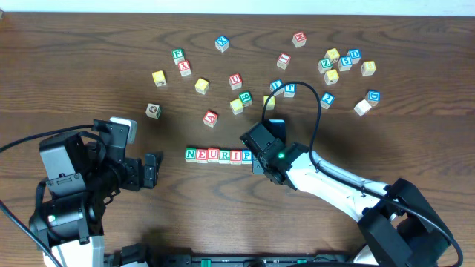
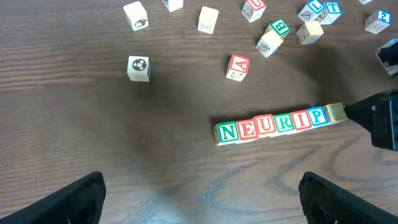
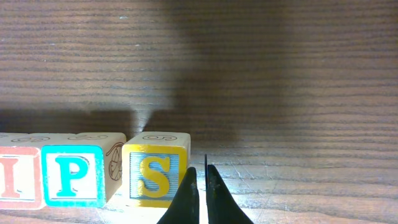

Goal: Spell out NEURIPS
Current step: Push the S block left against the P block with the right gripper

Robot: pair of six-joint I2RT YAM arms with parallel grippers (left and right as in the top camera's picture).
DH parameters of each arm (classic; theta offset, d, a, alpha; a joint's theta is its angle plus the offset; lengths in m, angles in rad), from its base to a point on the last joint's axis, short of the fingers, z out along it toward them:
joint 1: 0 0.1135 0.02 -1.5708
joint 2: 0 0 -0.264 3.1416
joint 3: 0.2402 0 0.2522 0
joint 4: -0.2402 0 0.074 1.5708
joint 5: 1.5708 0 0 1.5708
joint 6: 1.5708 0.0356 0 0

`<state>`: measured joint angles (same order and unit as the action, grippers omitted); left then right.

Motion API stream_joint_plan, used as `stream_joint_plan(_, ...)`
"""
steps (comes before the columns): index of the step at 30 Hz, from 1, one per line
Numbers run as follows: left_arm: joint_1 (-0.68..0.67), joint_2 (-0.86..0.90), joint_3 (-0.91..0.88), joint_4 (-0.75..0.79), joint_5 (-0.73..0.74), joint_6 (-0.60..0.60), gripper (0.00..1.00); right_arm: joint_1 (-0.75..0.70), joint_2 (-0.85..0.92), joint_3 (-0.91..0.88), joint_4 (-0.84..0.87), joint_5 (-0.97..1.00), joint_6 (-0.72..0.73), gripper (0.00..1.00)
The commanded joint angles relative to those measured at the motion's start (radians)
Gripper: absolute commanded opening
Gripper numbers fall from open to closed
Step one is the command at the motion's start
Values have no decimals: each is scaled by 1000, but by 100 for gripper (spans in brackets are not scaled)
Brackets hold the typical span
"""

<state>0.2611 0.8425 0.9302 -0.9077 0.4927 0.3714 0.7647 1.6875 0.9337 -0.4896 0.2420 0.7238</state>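
A row of lettered cubes [image 1: 219,155] lies mid-table, reading N [image 2: 227,131], E [image 2: 247,128], U [image 2: 266,125], R [image 2: 285,122], I [image 2: 302,119], P [image 2: 318,116]. The yellow-framed S cube [image 3: 155,171] closes the row's right end beside the P [image 3: 73,175]; overhead, the right arm hides it. My right gripper [image 3: 199,171] is shut with nothing between its fingers, tips low at the S cube's right edge. Whether they touch it I cannot tell. My left gripper [image 2: 205,208] hangs wide open over bare wood, left of the row.
Loose cubes lie scattered behind the row: a red A [image 1: 211,117], a red U [image 1: 235,80], a picture cube [image 1: 153,110], and a cluster at the far right [image 1: 338,63]. The right arm's black cable [image 1: 315,93] loops above several of them.
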Motion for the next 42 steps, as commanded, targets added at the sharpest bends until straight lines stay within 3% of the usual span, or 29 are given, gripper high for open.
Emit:
stream_joint_plan(1, 5, -1, 19, 3, 12, 17, 98, 10, -13, -6, 8, 1, -7, 1)
stream_joint_plan(42, 5, -1, 19, 3, 12, 17, 98, 10, -13, -6, 27, -22, -45, 1)
